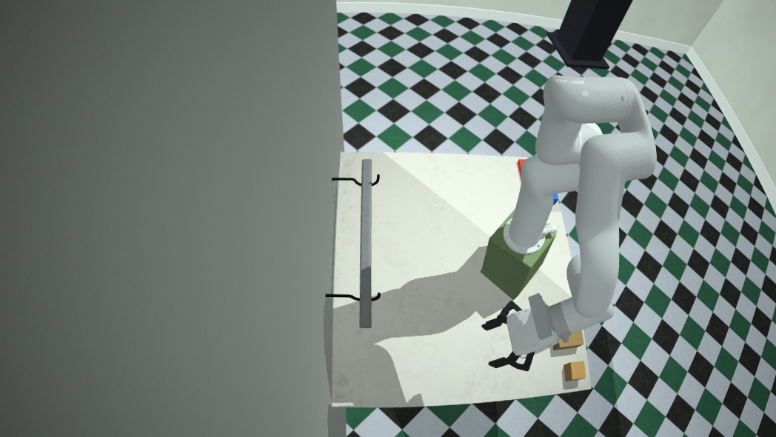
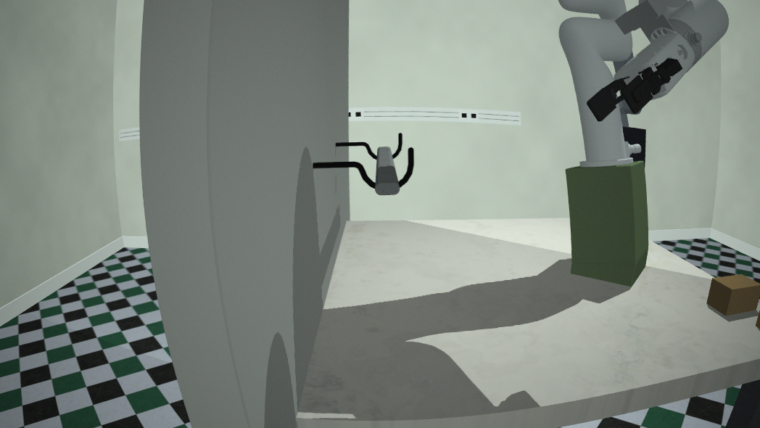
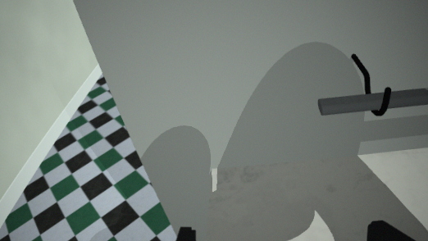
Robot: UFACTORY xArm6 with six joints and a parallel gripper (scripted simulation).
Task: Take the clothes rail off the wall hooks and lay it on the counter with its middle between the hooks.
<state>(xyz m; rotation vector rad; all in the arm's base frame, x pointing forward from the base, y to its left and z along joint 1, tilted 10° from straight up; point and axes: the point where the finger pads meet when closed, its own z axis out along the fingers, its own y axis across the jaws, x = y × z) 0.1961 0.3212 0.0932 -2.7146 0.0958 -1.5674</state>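
The grey clothes rail [image 1: 366, 243] hangs on two black wall hooks, the far hook [image 1: 355, 179] and the near hook [image 1: 352, 296], parallel to the grey wall above the counter. The exterior view shows the rail end-on [image 2: 386, 173] in the hooks. In the wrist view the rail's end [image 3: 371, 101] sits in one hook [image 3: 371, 88] at the upper right. My gripper [image 1: 499, 343] is open and empty, high above the counter's near right part, well away from the rail, and it also shows in the exterior view [image 2: 630, 87].
The arm stands on a green base block [image 1: 515, 260]. Two brown boxes [image 1: 574, 370] lie at the counter's near right corner, one also in the exterior view [image 2: 734, 294]. A red and a blue object [image 1: 554, 198] peek out behind the arm.
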